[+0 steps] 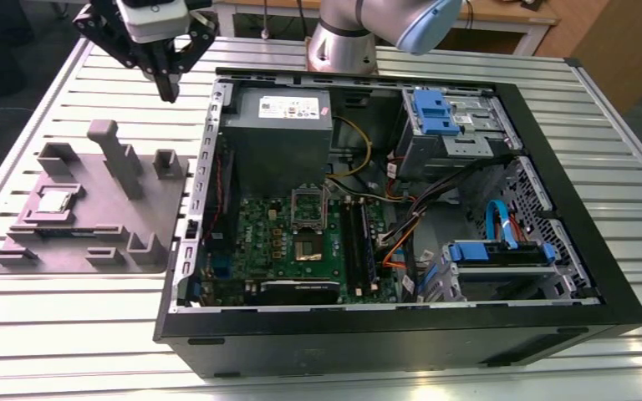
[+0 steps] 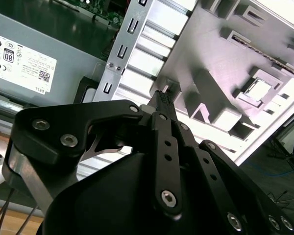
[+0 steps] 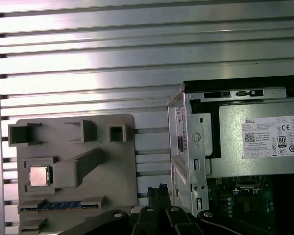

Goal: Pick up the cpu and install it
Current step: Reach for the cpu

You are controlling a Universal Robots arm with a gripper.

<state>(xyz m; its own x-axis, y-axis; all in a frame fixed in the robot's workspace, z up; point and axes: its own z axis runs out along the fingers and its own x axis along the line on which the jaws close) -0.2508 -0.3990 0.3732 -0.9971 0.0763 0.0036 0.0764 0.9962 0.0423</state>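
Claw (image 1: 168,93), closed up w/ nothing held, hangs above bench (image 1: 76,334) btwn tray (image 1: 160,210) and PC case (image 1: 410,334). Cpu (image 1: 53,200) sits in tray recess, well apart from claw.

The hand (image 1: 168,92) points straight down (fingertips pressed together).

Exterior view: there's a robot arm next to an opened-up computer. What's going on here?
The robot arm's tool hangs shut, with nothing in it, over the gap between a grey holder tray and the open computer case. The cpu, a small silvery square, sits in a pocket of that tray and has not been picked up yet. Inside the case, the green motherboard lies exposed.
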